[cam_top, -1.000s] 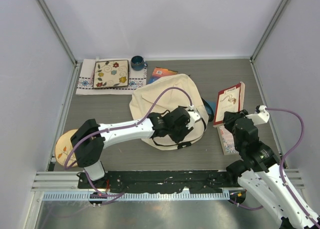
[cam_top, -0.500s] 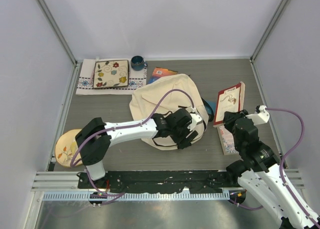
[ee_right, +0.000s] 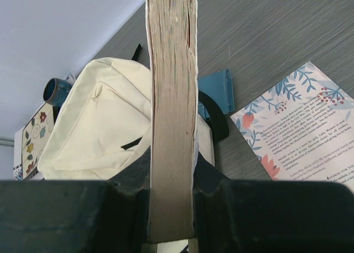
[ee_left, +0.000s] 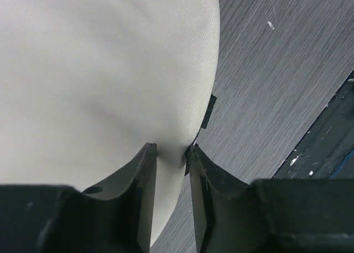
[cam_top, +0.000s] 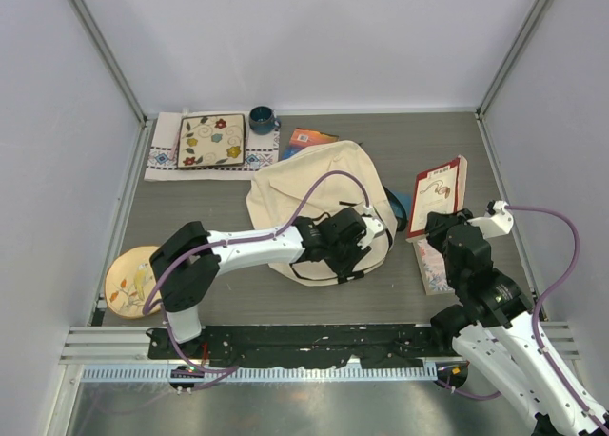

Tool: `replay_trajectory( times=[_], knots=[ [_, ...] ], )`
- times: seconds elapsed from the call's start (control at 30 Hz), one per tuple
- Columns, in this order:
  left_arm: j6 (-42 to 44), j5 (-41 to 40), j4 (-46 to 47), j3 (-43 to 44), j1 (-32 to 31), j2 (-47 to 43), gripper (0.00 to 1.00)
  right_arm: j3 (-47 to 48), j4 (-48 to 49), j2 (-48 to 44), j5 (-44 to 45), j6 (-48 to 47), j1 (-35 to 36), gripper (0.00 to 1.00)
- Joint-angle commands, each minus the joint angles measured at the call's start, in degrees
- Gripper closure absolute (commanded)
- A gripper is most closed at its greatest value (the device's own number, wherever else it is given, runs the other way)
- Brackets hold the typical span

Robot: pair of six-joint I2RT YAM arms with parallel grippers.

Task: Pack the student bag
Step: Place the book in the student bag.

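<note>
One student bag lies mid-table. The left gripper is closing on a fabric fold at its near edge. The right gripper is clamped on one upright book; a second book lies flat by the right edge. Far-left corner: one mug, one floral tile.

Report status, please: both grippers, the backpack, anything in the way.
Left gripper partly open, closing on near edge of cream soft fabric backpack. Right gripper shut on thick red-covered paper book, held upright. Blue flat case lies between backpack and book.
</note>
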Motion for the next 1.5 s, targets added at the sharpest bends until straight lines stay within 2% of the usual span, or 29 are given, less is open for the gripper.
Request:
replay_trajectory(
  times=[0.0, 0.03, 0.1, 0.13, 0.2, 0.37, 0.5, 0.77, 0.9, 1.27, 1.47],
  knots=[
    [0.32, -0.06, 2.30, 1.71, 0.38, -0.99, 0.71, 1.45, 3.36, 0.39, 2.79, 1.00, -0.19, 0.99],
    [0.32, 0.20, 2.30, 1.80, 0.38, -0.81, 0.78, 1.45, 3.45, 0.39, 2.70, 1.00, -0.11, 0.99],
    [0.32, 0.38, 2.21, 1.89, 0.38, -0.63, 0.84, 1.36, 3.36, 0.47, 2.70, 1.00, -0.19, 0.99],
    [0.32, 0.38, 2.13, 1.97, 0.46, -0.63, 0.91, 1.36, 3.27, 0.39, 2.70, 1.09, -0.19, 0.99],
    [0.41, 0.38, 2.04, 2.06, 0.38, -0.72, 1.00, 1.36, 3.36, 0.39, 2.70, 1.00, -0.19, 0.99],
    [0.41, -0.76, 2.04, 1.71, 0.46, -2.30, 1.00, 1.62, 3.18, 0.48, 2.79, 0.83, -0.19, 0.99],
    [-1.60, -6.11, 2.48, 1.71, 1.52, -5.46, 1.00, 2.15, 2.13, 0.13, 3.41, 1.00, -0.19, 0.99],
    [-9.52, -7.18, 4.49, 2.06, 10.22, -12.66, 1.00, 4.96, -0.95, -2.95, 2.53, 0.30, -0.19, 0.99],
    [-11.19, -8.67, 4.59, 4.16, 11.36, -14.25, 1.00, 5.58, -2.44, -3.83, -2.73, 1.61, -0.19, 0.99],
    [-14.18, -15.26, 7.14, 9.00, 11.36, -17.15, 1.00, 3.91, -5.95, -5.67, -25.40, 9.96, -0.19, 0.99],
    [-14.70, -16.76, 8.63, 8.13, 11.36, -18.21, 1.00, 4.52, -9.03, -8.40, -30.69, 11.81, -0.19, 0.99]
  ],
)
